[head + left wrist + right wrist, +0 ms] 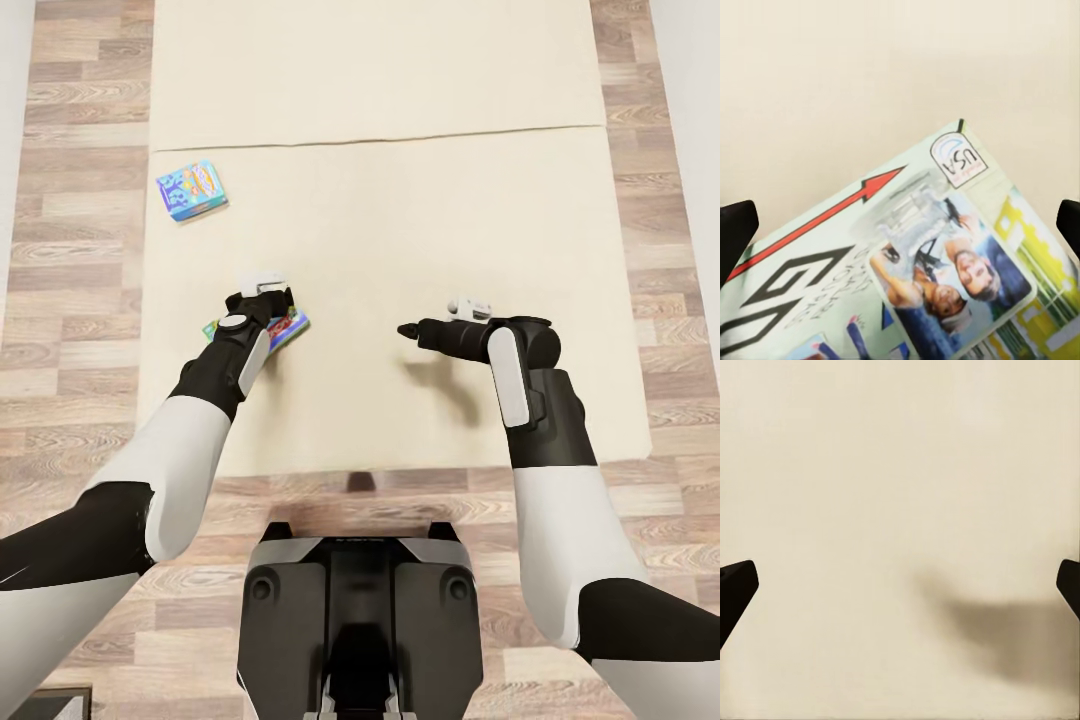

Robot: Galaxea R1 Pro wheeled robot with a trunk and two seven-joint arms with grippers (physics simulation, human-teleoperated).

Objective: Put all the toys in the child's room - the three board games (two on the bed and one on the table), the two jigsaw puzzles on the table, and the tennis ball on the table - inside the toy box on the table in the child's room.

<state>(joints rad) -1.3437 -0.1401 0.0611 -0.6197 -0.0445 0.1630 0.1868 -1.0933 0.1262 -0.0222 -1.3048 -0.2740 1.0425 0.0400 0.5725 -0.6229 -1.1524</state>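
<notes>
Two board games lie on the bed's cream mattress (450, 220). A light blue one (190, 190) with cartoon art rests near the mattress's left edge. A second board game (290, 330), pale green with a red arrow and a photo panel (945, 262), lies flat directly under my left gripper (262, 298). In the left wrist view that gripper (900, 225) is open, one black fingertip on each side of the box. My right gripper (405, 330) hovers open over bare mattress (900, 472), pointing left. The toy box, table, jigsaw puzzles and tennis ball are out of view.
Wood-plank floor (70, 300) runs along both sides of the bed and between its near edge and my base (360, 620). A seam (400, 138) crosses the mattress farther back. White wall strips show at the far left and right.
</notes>
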